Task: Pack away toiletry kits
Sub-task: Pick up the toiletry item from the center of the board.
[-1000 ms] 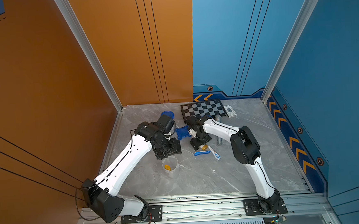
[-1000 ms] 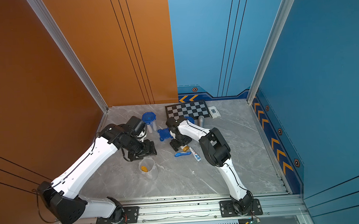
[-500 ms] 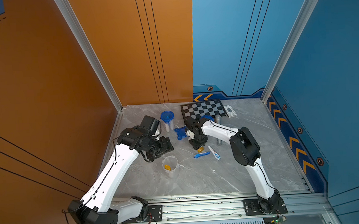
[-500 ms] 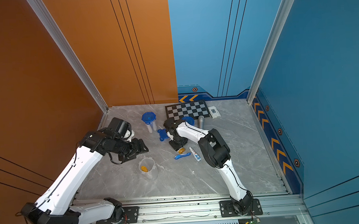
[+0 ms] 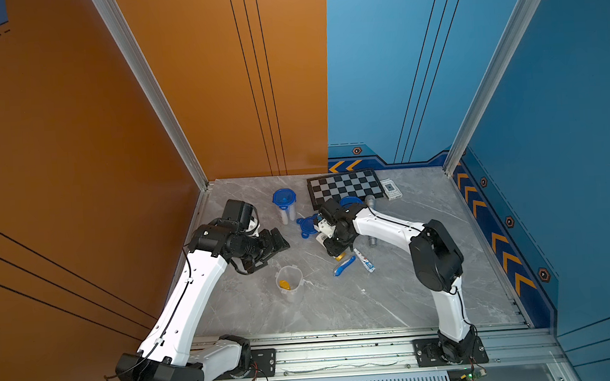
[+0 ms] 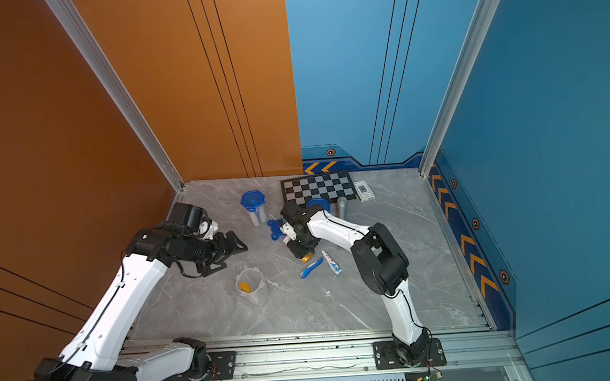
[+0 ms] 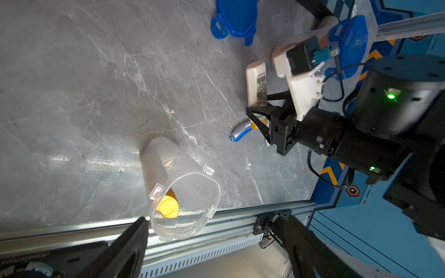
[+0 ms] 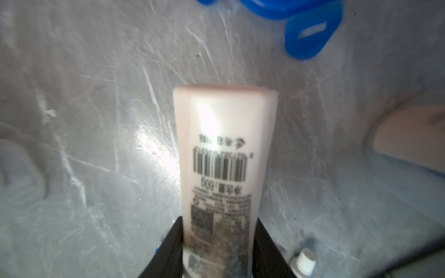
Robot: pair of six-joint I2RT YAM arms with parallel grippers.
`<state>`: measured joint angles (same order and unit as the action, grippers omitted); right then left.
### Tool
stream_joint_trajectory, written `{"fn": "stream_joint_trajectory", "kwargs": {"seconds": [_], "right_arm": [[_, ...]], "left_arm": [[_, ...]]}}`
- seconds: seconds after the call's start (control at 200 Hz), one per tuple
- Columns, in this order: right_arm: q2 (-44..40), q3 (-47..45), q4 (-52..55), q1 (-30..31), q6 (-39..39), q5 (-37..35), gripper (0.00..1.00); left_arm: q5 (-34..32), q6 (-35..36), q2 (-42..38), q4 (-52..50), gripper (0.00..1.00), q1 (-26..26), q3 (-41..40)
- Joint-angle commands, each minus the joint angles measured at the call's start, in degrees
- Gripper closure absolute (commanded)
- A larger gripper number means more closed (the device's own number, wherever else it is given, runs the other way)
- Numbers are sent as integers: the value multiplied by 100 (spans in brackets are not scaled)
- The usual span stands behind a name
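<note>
Wht arm links [image 5: 197, 288], blk joints [image 5: 435, 259].

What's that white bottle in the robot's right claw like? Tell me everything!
The white bottle looks like shiny plastic with a flat bottom end, a black barcode and tiny print. Its orange cap peeks out behind the right gripper, whose black jaws squeeze it near the cap end. Its flat end points toward a loose blue lid. I can't tell whether it touches the table.

Right wrist view: white bottle [image 8: 224, 168] blurred, label print unreadable, one end lost past the frame edge within the right pincer [image 8: 219, 223]; loose blue lid [image 8: 305, 36] cropped. In both top views the right arm [image 5: 389, 226] hides most of one lidded cup [image 5: 350, 200].
</note>
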<state>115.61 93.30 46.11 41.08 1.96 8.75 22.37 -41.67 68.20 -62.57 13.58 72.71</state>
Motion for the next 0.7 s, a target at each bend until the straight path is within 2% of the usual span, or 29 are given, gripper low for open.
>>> {"fn": "stream_joint_trajectory", "kwargs": {"seconds": [0.0, 0.115, 0.21, 0.425, 0.651, 0.691], "right_arm": [[-918, -159, -219, 80, 322, 551, 72], [-1513, -336, -210, 287, 423, 854, 71], [-1890, -355, -199, 506, 367, 1066, 71], [-2089, -239, -201, 819, 144, 1497, 70], [-2008, -13, -199, 861, 86, 1719, 70], [-1982, 32, -203, 867, 102, 1758, 70]], "left_arm": [[569, 68, 157, 425, 5, -49, 32], [917, 108, 220, 743, 0, -59, 9], [1282, 58, 252, 1072, 1, -54, -58], [1868, -185, 245, 1813, 0, 10, -264], [2003, -175, 230, 1828, 13, 81, -390], [2008, -183, 225, 1829, 19, 87, -426]]}}
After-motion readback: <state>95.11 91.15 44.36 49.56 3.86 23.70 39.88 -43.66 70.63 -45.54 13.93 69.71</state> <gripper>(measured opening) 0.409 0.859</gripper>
